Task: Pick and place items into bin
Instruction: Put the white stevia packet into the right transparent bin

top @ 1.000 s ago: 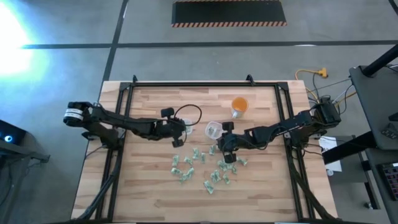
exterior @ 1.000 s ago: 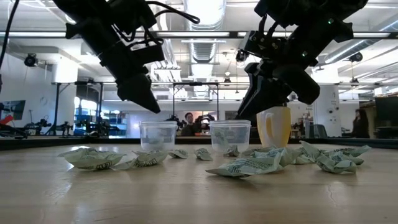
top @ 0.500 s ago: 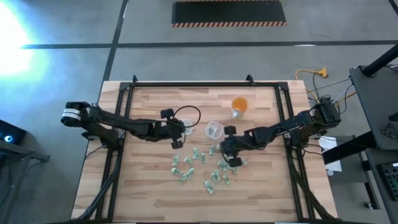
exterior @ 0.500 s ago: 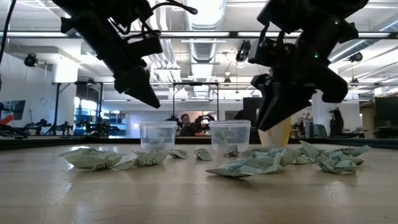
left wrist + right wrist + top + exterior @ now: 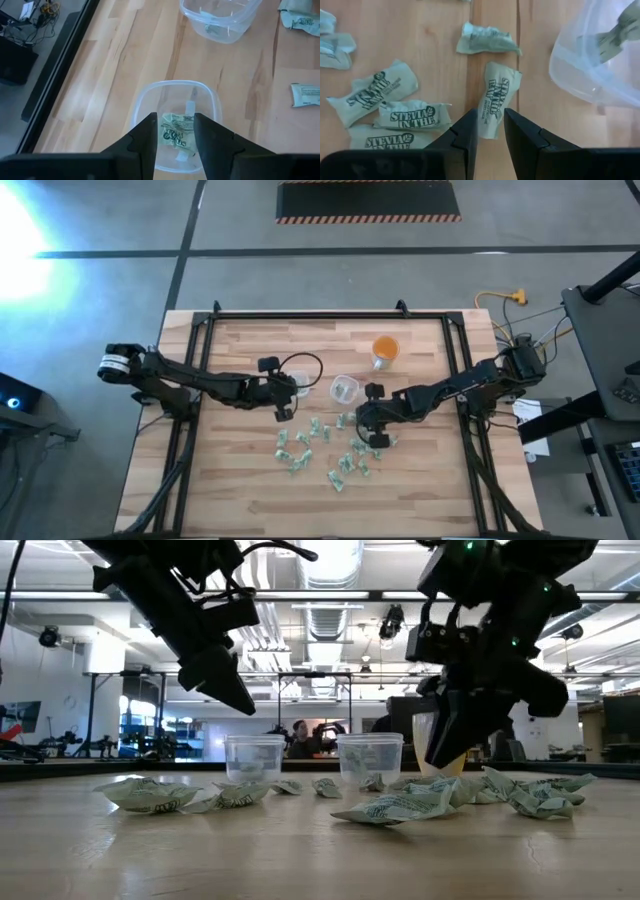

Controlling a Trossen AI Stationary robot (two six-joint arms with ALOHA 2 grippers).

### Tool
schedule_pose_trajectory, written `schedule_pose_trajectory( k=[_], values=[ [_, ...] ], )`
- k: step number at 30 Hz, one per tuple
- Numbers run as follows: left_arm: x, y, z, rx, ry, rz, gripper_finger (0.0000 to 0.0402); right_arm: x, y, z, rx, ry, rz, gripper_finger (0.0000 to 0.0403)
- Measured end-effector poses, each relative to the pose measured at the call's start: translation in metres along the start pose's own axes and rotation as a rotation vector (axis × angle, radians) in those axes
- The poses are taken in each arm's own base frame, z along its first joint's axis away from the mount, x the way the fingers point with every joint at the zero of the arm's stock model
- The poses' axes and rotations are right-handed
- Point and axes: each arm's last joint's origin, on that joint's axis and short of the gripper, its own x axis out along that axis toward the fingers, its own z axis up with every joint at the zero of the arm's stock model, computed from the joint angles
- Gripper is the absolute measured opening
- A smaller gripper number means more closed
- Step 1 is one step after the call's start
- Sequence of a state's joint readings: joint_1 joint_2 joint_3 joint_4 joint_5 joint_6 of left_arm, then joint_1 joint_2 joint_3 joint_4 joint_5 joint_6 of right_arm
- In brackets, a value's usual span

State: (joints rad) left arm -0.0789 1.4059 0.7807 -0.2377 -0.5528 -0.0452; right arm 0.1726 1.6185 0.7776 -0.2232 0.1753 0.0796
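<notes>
Several small pale green-and-white packets (image 5: 330, 445) lie scattered on the wooden table (image 5: 240, 490), also seen in the low view (image 5: 395, 808). My left gripper (image 5: 175, 120) hangs open above a clear plastic cup (image 5: 175, 127), the bin, which has one packet (image 5: 175, 136) lying in its bottom. In the high view that gripper (image 5: 283, 410) is left of centre. My right gripper (image 5: 491, 117) is open by a narrow gap just above one packet (image 5: 496, 102). It stands in the high view (image 5: 375, 435) over the packets and clear of the table in the low view (image 5: 440, 752).
A second clear cup (image 5: 344, 389) with a packet in it stands between the arms, also seen in the right wrist view (image 5: 600, 55). An orange cup (image 5: 385, 348) stands farther back. A black frame (image 5: 320, 315) runs along the table's far edge and sides.
My right gripper has sunk toward the packets and a little toward the table's near edge. It has also turned and tipped, so its fingers point more steeply down. The packets and cups lie as before.
</notes>
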Motion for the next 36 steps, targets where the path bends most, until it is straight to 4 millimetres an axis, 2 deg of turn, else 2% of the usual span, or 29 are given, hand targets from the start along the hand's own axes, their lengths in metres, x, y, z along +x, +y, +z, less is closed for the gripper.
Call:
schedule_pose_trajectory(
  k=[9,15,23,36],
  values=[
    [-0.001,-0.001,-0.001,0.008,0.009,-0.002,0.0112,0.020,0.003,-0.005,-0.013,0.035,-0.013,0.0084],
    [-0.001,-0.001,-0.001,0.007,0.009,-0.002,0.0112,0.019,0.002,-0.005,-0.011,0.033,-0.025,0.0075],
    [-0.001,-0.001,-0.001,0.007,0.008,-0.002,0.0112,0.014,0.001,-0.004,-0.035,0.022,-0.042,0.0015],
    [-0.001,-0.001,-0.001,0.006,0.008,-0.001,0.0112,0.013,0.002,-0.003,-0.044,0.018,-0.029,0.0009]
  ],
)
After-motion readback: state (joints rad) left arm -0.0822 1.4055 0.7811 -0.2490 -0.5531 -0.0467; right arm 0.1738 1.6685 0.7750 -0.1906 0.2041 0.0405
